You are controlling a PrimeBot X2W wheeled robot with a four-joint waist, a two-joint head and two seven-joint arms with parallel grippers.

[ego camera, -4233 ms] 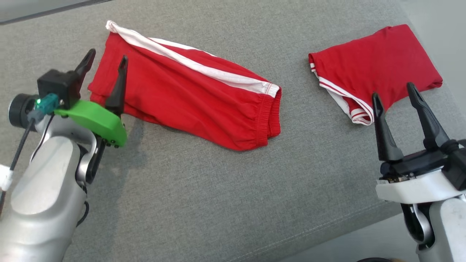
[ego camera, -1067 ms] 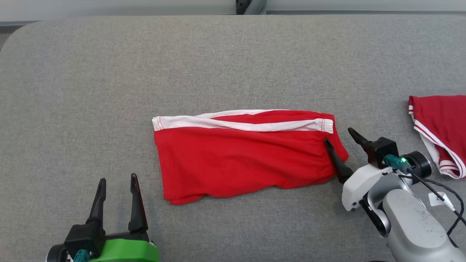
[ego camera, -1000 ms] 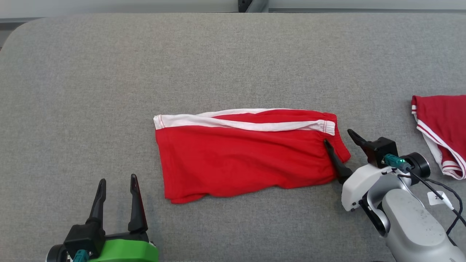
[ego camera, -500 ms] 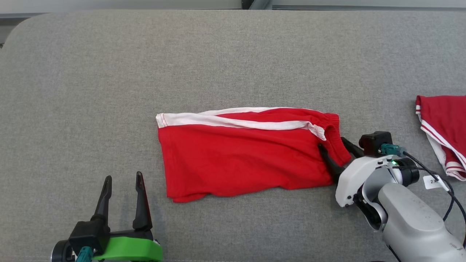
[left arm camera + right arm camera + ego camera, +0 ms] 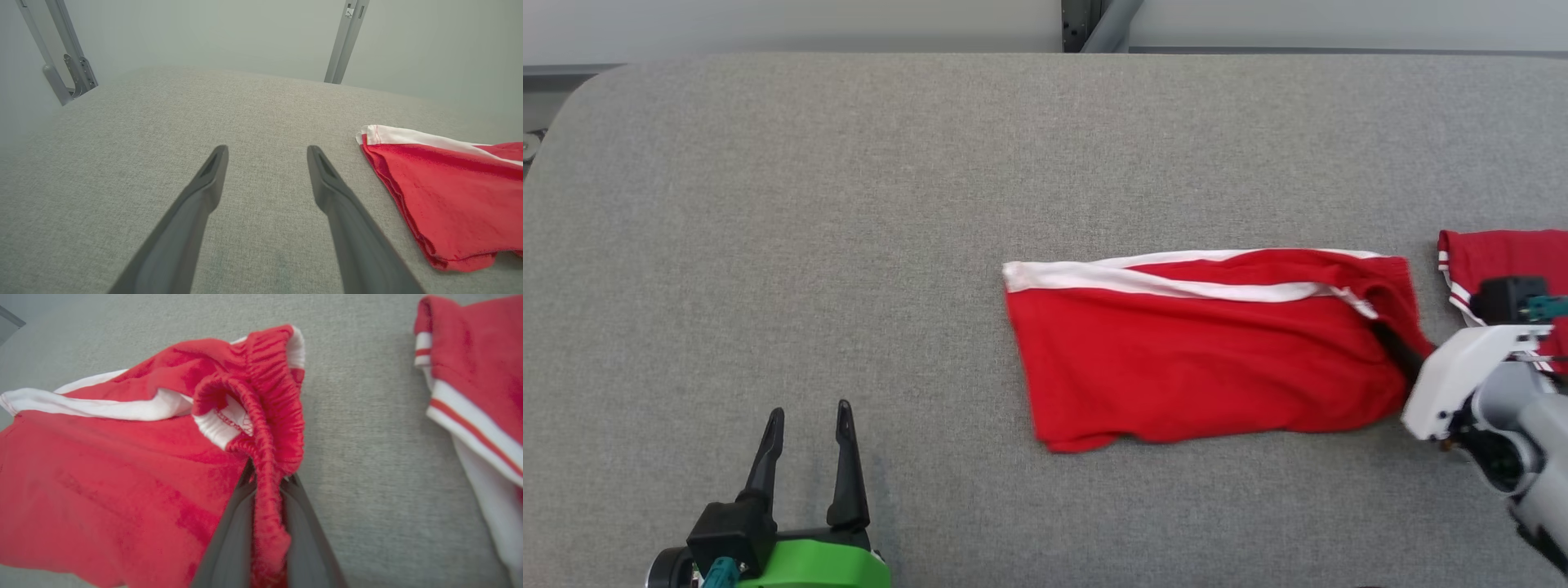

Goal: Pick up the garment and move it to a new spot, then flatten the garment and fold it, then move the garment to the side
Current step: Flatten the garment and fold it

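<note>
Shorts [image 5: 1201, 367] gripped by right end effector [image 5: 267, 475], second red garment [image 5: 1503, 253] beside, left end effector [image 5: 810, 408] wide

Soft red cloth shorts [image 5: 1201, 367], ribbed waistband

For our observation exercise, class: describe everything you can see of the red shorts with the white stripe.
The red shorts look like soft knit cloth, with a white side stripe and a gathered elastic waistband. They lie mostly flat on the grey fabric surface, with the waistband to the robot's right. The right gripper has its jaws shut on the waistband, which is bunched and raised a little there.
</note>
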